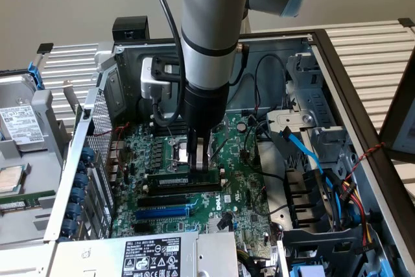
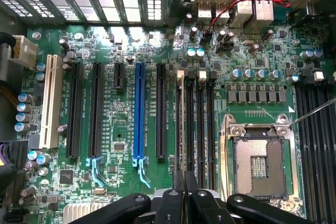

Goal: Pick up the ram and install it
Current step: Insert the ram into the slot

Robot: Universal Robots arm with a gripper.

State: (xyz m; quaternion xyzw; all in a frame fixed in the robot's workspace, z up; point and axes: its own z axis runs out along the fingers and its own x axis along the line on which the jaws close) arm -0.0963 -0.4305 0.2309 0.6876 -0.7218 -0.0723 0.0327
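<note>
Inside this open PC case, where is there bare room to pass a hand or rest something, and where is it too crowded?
Freest: the board strip between the black memory slots and the drive cage, though studded with small components. Crowded: around the gripper at the slots, beside the CPU socket, and the cable bundle toward the exterior view's right.

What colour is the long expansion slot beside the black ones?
Blue: the expansion slot shows best in the wrist view.

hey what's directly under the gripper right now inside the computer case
The gripper stands over the motherboard, its fingertips down at the ram, which lies along the black memory slots beside the empty CPU socket. The fingers cover the contact point, so seating cannot be judged.
</note>
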